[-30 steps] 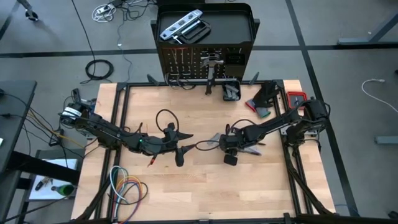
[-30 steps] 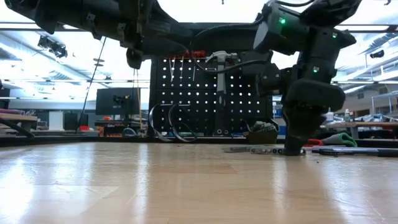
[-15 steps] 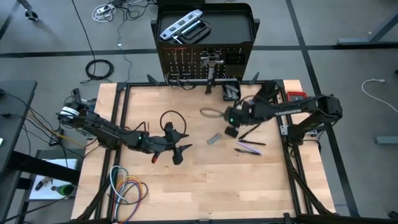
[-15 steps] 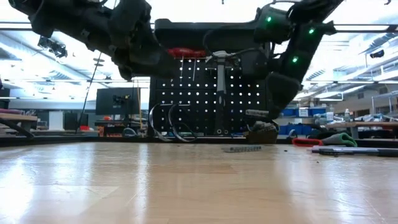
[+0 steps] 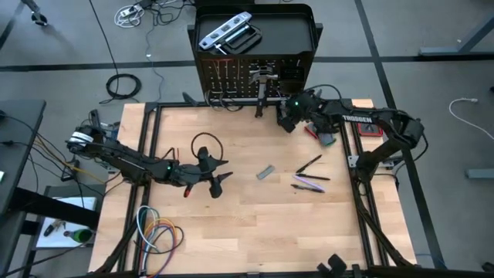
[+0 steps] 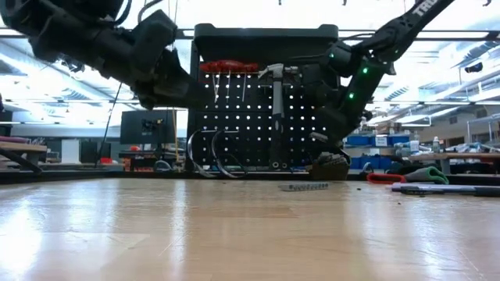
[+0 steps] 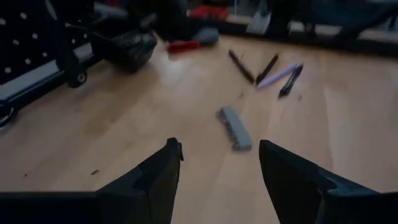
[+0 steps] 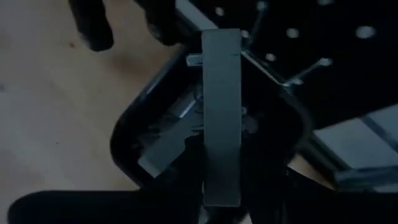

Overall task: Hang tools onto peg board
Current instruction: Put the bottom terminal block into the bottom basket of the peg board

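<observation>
Your worktop is pale wood, smooth, faintly glossy. Peg board: matt black perforated metal. Hammer shows bright polished steel. Flat grey bar looks dull, matt metal. Red plastic handles, glossy.

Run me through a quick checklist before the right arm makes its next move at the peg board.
1. Right hand at the foot of the peg board: ok.
2. Grey tool upright above the black bin: ok.
3. Grey tool seated on a peg: cannot tell.
4. Left hand open, empty, away from the board: ok.
5. All tools hung: not ok; a grey piece and some pens lie on the table.
</observation>
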`<action>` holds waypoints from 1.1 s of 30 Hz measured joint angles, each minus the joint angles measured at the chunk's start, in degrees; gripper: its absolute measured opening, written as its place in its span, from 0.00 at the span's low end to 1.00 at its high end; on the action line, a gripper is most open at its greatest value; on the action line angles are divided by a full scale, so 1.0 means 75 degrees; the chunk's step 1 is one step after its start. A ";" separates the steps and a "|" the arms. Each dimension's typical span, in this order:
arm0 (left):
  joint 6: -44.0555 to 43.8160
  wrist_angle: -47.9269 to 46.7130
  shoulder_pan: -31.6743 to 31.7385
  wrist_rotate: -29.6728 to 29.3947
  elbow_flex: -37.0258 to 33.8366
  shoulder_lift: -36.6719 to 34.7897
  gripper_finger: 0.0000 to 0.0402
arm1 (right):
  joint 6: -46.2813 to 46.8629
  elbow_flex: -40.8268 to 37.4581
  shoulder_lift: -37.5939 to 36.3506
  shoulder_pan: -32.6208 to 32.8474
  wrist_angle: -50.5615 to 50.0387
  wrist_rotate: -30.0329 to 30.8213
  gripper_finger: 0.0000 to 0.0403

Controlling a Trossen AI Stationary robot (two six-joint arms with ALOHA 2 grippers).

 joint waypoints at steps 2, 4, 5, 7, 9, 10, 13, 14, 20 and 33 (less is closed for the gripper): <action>-0.0010 0.0561 0.0000 -0.0004 -0.0207 -0.0012 0.54 | -0.0028 0.0000 0.0115 -0.0114 0.0195 -0.0380 0.30; -0.0015 0.0750 -0.0003 0.0003 -0.0326 -0.0012 0.54 | -0.0028 0.0000 0.0144 -0.0177 0.0229 -0.0663 0.31; -0.0015 0.0780 -0.0003 0.0029 -0.0335 -0.0012 0.54 | -0.0025 0.0000 0.0144 -0.0180 0.0228 -0.0696 0.32; -0.0017 0.0834 -0.0003 0.0096 -0.0336 -0.0012 0.54 | 0.0012 0.0000 0.0102 -0.0124 0.0123 -0.0702 0.32; -0.0018 0.0826 -0.0003 0.0137 -0.0337 -0.0012 0.54 | 0.0030 0.0002 -0.0040 -0.0118 -0.0086 -0.0645 0.32; -0.0017 0.0824 -0.0003 0.0145 -0.0339 -0.0012 0.54 | 0.0021 0.0009 -0.0107 -0.0121 -0.0184 -0.0626 0.32; -0.0018 0.0843 -0.0003 0.0145 -0.0339 -0.0012 0.54 | 0.0059 0.0009 -0.0233 -0.0128 -0.0470 -0.0612 0.33; -0.0018 0.0839 -0.0003 0.0145 -0.0339 -0.0012 0.54 | 0.0051 0.0009 -0.0261 -0.0141 -0.0503 -0.0613 0.33; -0.0021 0.0846 -0.0003 0.0168 -0.0339 -0.0012 0.54 | -0.0083 0.0010 -0.0279 -0.0154 -0.0447 -0.0635 0.39; -0.0021 0.0872 -0.0003 0.0323 -0.0339 -0.0012 0.54 | -0.0008 0.0012 -0.0279 -0.0202 -0.0478 -0.0689 0.59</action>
